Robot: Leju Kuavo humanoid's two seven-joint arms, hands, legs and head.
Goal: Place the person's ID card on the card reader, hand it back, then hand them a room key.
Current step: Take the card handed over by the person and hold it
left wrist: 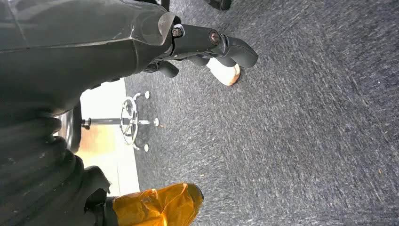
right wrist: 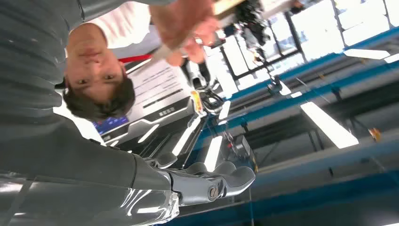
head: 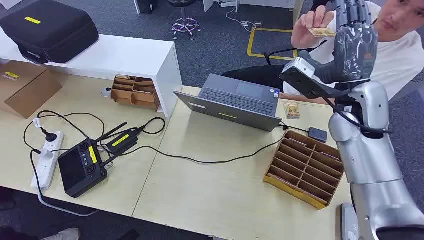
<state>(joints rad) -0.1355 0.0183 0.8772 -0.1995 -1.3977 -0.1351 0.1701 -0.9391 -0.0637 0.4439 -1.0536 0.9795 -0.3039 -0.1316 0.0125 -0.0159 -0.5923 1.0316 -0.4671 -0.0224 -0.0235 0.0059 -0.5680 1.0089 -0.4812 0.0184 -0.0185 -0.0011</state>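
While the right arm is raised at the far right of the desk, the right hand [head: 356, 42] stands upright with its fingers extended and slightly apart, holding nothing. Just beside its fingertips the person's hand [head: 311, 24] pinches the ID card [head: 321, 32]; whether card and robot fingers touch cannot be told. In the right wrist view the same hand [right wrist: 186, 28] and card [right wrist: 226, 7] appear blurred, apart from the robot's thumb. On the desk, a small dark card reader [head: 318, 134] lies just behind the cardboard divider tray [head: 305, 167], to the right of the open laptop. The left hand [left wrist: 207, 44] hangs over grey carpet, fingers loosely curled, nothing in them.
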